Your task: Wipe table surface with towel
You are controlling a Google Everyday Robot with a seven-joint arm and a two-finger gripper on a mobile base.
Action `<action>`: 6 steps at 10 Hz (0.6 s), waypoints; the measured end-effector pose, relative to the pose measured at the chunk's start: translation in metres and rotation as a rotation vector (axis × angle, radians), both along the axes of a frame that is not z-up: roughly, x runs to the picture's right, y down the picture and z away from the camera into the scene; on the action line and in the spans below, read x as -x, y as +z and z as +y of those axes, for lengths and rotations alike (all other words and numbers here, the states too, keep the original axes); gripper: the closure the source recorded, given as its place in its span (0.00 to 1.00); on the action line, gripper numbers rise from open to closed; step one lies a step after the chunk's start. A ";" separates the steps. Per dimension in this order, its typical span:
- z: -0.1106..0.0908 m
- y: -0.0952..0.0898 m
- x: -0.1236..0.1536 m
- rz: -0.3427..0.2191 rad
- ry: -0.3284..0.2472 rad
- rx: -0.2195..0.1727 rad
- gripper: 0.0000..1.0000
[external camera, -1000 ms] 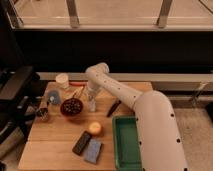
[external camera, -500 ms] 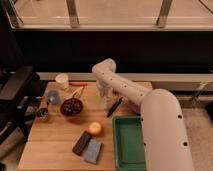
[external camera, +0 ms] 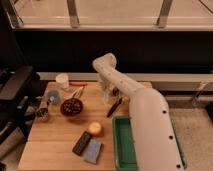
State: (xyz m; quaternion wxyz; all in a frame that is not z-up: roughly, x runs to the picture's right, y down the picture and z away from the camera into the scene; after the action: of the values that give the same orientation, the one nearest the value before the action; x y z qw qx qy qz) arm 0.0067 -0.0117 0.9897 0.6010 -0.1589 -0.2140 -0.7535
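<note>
From where I am standing, the robot's white arm (external camera: 131, 92) is arching up over the light wooden tabletop (external camera: 52, 145) and bending down toward its rear middle. The end effector (external camera: 108, 95) is hanging low there, close to the surface, just behind a dark slim utensil (external camera: 114, 106) that is lying at a slant. It is shut, but I cannot tell whether it is gripping anything.

A blue-grey flat rectangular piece (external camera: 93, 150), which is looking like the folded towel, is lying near the front edge, well apart from the end effector. It is sitting just beside a black rectangular block (external camera: 81, 142). A round orange-yellow object (external camera: 95, 128) is resting just behind those two.

A dark round bowl (external camera: 72, 106) is sitting left of centre, and a white cup (external camera: 62, 80) is standing at the rear left corner. A green rectangular tray (external camera: 122, 145) is occupying the right side, partly under the arm.
</note>
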 end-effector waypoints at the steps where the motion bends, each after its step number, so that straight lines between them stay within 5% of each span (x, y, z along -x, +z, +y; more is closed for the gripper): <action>1: -0.005 0.005 0.019 -0.033 -0.013 -0.006 1.00; 3: -0.008 0.006 0.060 -0.122 -0.022 -0.011 1.00; 6: 0.014 -0.011 0.081 -0.195 0.003 0.008 1.00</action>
State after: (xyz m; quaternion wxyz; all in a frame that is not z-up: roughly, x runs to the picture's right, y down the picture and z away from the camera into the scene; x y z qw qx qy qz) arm -0.0744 0.0025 0.9786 0.5778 -0.0869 -0.2749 -0.7636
